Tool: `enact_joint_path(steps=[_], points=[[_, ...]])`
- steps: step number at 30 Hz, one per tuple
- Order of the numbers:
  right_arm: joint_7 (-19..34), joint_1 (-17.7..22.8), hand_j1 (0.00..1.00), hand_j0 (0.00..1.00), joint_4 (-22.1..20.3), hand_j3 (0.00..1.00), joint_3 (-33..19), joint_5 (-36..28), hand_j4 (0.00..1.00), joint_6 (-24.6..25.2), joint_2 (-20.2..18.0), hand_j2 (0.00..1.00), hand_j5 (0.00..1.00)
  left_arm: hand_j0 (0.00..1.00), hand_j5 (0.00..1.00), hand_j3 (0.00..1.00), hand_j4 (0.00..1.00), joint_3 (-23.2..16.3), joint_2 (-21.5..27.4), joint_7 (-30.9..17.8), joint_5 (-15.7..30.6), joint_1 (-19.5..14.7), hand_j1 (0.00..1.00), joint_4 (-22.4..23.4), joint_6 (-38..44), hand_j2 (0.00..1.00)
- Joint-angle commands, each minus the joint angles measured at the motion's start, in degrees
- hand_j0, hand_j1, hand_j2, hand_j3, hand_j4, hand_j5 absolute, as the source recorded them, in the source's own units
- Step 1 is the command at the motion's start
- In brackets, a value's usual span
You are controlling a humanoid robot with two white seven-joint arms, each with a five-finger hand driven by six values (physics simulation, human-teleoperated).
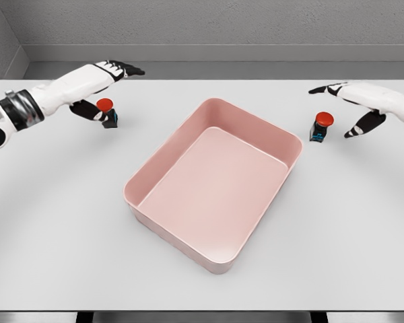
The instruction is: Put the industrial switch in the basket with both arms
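Note:
Two industrial switches, each a small black box with a red round button, stand on the white table. The left switch (107, 112) is at the far left, with my left hand (102, 87) open around it, thumb just left of it and fingers stretched above and behind. The right switch (320, 127) stands right of the basket. My right hand (347, 108) is open beside it, fingers extended above it and thumb lowered to its right, not touching. The pink rectangular basket (138, 195) lies empty in the middle, turned at an angle.
The white table (54, 235) extends wide around the basket, with its front edge near the bottom of the view. A grey wall runs behind the table's far edge.

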Motion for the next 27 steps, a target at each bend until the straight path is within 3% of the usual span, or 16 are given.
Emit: enact_joint_path(steps=[1, 12, 17, 27], points=[[0.0, 0.0, 1.0, 1.0, 1.7, 1.0, 0.0, 0.4, 1.0, -0.2, 1.4, 1.0, 1.0, 1.0, 1.0, 1.0, 1.0, -0.6, -0.6, 0.0, 0.3, 0.0, 1.0, 2.5, 0.1, 1.0], [-0.1, -0.2, 1.0, 1.0, 3.0, 1.0, 1.3, 0.9, 1.0, -0.2, 3.3, 1.0, 1.0, 1.0, 1.0, 1.0, 1.0, -1.6, -1.0, 0.0, 0.4, -0.3, 1.0, 6.1, 0.1, 1.0], [-0.2, -0.3, 1.0, 1.0, 7.2, 1.0, 1.5, 1.8, 1.0, -0.2, 5.3, 1.0, 1.0, 1.0, 1.0, 1.0, 1.0, -1.6, -1.0, 0.0, 0.5, -0.6, 1.0, 8.5, 0.1, 1.0], [-0.4, -2.4, 1.0, 1.0, 11.5, 1.0, 1.3, 2.1, 1.0, -0.2, 6.6, 1.0, 1.0, 1.0, 1.0, 1.0, 1.0, -1.6, -1.0, 0.0, 0.5, -1.8, 1.0, 13.6, 0.1, 1.0]])
